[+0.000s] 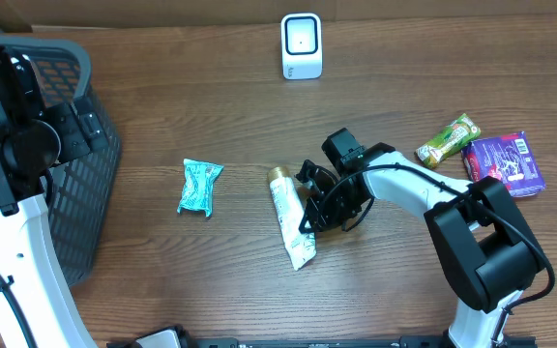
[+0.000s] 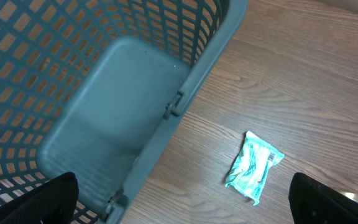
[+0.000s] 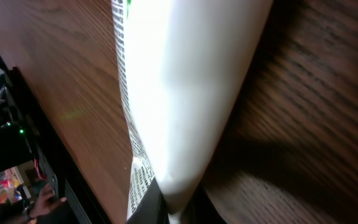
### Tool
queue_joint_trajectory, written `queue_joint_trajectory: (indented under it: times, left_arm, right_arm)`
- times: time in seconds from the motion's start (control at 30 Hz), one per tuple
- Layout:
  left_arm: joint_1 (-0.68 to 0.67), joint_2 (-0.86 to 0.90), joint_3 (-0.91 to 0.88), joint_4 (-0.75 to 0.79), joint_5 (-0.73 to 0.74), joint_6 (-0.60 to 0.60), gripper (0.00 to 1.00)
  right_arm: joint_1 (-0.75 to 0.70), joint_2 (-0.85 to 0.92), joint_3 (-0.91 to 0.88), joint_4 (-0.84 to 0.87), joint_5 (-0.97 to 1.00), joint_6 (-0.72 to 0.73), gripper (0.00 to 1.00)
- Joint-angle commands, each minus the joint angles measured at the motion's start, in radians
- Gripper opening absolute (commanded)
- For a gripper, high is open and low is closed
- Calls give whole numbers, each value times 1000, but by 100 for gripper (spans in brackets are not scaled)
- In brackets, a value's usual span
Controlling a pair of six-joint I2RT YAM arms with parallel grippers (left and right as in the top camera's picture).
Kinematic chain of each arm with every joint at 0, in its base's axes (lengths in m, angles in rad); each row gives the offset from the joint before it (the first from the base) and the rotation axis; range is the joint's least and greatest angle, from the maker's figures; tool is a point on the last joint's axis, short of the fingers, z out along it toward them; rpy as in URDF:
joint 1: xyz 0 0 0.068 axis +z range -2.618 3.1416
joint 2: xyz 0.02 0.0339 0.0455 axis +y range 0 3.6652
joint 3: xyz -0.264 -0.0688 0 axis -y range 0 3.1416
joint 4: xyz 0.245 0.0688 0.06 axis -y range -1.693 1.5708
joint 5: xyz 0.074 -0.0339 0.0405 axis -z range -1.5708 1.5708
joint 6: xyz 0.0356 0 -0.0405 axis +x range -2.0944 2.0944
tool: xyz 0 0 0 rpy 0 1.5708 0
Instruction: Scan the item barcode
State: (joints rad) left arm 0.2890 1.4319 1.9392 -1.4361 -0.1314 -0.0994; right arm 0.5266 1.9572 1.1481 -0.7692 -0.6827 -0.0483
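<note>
Right gripper (image 1: 309,218): jaws closed on white plastic squeeze tube with gold cap (image 1: 289,218), near its flat crimped end. Tube lies on brown wooden table (image 1: 162,106), cap toward white box-shaped barcode scanner (image 1: 301,45), well apart from it. Right wrist view: tube (image 3: 179,93) fills middle of frame.

Left gripper (image 2: 180,186): jaws fully spread, holding nothing, above rim of grey plastic mesh basket (image 2: 104,124). Teal crinkled packet (image 2: 253,167) on table beside basket.

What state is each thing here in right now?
White plastic tube with a gold cap: lying on the table, gripped.
Right gripper: shut on the tube.
Left gripper: open, empty.
Grey-blue plastic mesh basket: upright, nothing visible inside.
Teal crinkled packet: lying flat, untouched.
White box-shaped scanner: standing upright.
Green snack bar: lying flat.
Purple rectangular packet: lying flat.
</note>
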Motion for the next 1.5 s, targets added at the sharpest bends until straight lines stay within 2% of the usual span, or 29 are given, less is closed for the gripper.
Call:
queue_joint_trajectory:
  times: [0.0,0.1,0.13,0.17,0.2,0.27,0.4,0.53,0.63,0.77,0.9,1.07,1.3,1.47]
  left_arm:
    - [3,3,18,3,5,-13,100]
    - [3,3,18,3,5,-13,100]
    - [3,3,18,3,5,-13,99]
    - [3,3,18,3,5,-13,100]
    - [3,3,18,3,5,-13,100]
    - [2,3,18,3,5,-13,99]
    - [3,3,18,3,5,-13,99]
    - [3,3,18,3,5,-13,99]
    - [3,3,18,2,5,-13,100]
    - [3,3,18,2,5,-13,99]
    - [3,3,18,2,5,-13,99]
    - [3,3,18,2,5,-13,99]
    - [3,3,18,2,5,-13,100]
    - [3,3,18,2,5,-13,99]
  right_arm:
    - [-65,34,51,-36,167,23,4]
    - [-106,34,93,-53,195,23,4]
    - [-118,34,98,-51,205,23,29]
    - [-127,34,99,-49,210,22,50]
    - [-135,34,99,-49,216,22,60]
    - [-137,34,99,-52,219,22,73]
    - [-121,34,99,-45,218,23,89]
    - [-84,35,97,-16,219,28,96]
    - [-64,45,95,26,263,113,99]
    - [-55,78,95,76,349,257,98]
    - [-55,130,95,114,388,340,86]
    - [-55,185,64,130,385,341,74]
    - [-55,201,13,139,311,341,46]
    - [-56,201,12,87,285,340,37]
